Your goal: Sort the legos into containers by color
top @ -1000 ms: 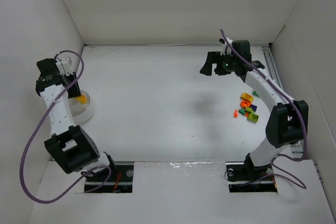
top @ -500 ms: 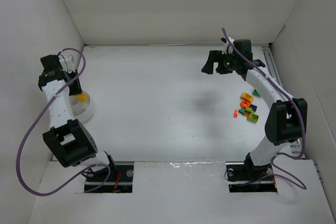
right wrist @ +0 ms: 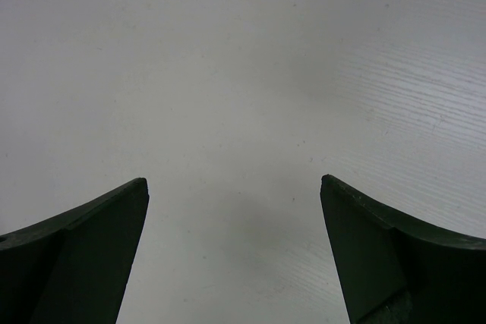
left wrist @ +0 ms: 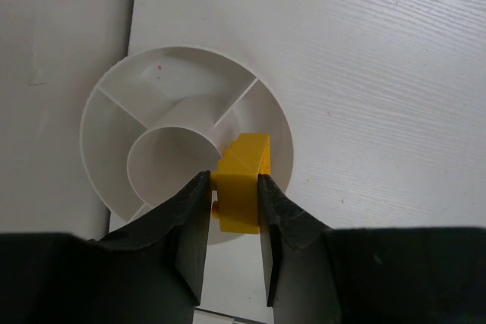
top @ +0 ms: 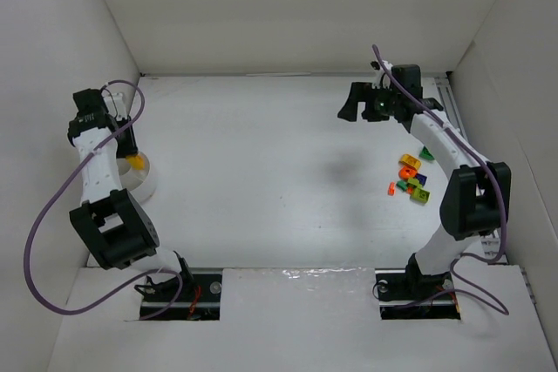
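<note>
Table (top: 261, 172), white and boxed in by white walls (top: 288, 6), fills the top view. The left arm (top: 100, 185) rises along the left edge of that frame, and the right arm (top: 445, 150) curves up the right side toward the upper right.

The left gripper (left wrist: 234, 187) sits at the middle left of the top view, its two dark fingers clamped on a yellow brick (left wrist: 243, 180). The right gripper (right wrist: 231, 180) hangs over bare table in the upper right of the top view, its jaws spread wide and holding nothing.

The container (left wrist: 175, 73), a round whitish dish with a centre well and a ring split by thin walls, lies in the left half of the left wrist view, close to the wall. The yellow brick is over the lower right part of its ring; whether it touches the dish cannot be told.

The remaining legos (top: 412, 179), orange, green, yellow and red, lie clustered at the middle right of the top view, just beside the right arm and well apart from the container.
</note>
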{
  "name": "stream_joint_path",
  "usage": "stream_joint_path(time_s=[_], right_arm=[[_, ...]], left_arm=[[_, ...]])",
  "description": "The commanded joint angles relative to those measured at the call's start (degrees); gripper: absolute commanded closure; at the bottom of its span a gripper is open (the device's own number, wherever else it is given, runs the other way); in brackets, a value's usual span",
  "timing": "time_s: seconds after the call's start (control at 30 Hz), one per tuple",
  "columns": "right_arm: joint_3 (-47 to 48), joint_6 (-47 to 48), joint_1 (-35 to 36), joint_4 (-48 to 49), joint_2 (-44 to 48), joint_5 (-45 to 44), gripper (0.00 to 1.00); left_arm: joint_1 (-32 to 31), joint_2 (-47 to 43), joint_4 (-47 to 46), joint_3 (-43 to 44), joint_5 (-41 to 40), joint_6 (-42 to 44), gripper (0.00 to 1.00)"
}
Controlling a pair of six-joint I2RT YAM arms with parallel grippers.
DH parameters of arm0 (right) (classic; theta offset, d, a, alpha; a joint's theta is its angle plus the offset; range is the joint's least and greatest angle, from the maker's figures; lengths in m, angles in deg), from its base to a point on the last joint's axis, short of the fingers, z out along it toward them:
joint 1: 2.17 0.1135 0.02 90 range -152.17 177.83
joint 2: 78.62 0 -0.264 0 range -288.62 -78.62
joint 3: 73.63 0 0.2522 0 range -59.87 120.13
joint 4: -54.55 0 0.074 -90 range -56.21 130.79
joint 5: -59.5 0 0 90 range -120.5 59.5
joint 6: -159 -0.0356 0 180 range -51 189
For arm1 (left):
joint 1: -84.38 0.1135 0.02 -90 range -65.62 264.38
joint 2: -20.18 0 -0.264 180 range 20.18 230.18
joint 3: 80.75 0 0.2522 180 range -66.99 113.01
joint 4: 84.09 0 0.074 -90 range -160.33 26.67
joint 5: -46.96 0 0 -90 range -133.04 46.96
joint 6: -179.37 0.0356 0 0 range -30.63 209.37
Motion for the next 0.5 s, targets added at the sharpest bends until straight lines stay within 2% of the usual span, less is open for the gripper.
stream_joint_path(time_s=[0.0,0.1,0.17,0.33,0.47], right_arm=[[3.0,0.5,-0.4,1.1,-0.8,0.3,0.01],[3.5,0.5,-0.4,0.6,-1.3,0.8,0.01],[3.5,1.1,-0.4,0.6,-1.3,0.8,0.01],[3.5,1.1,-0.4,0.6,-1.3,1.4,0.01],[3.5,1.6,-0.4,0.6,-1.3,1.4,0.01]], left_arm=[[0.1,-0.7,-0.9,2.7,-1.4,0.5,0.93],[0.1,-0.7,0.4,2.7,-0.8,1.7,0.84],[0.1,-0.7,0.4,2.1,-0.8,2.3,0.83],[-1.7,-0.7,1.0,1.6,-1.5,2.8,0.72],[-1.7,-1.2,1.5,0.9,-0.9,3.4,0.53]])
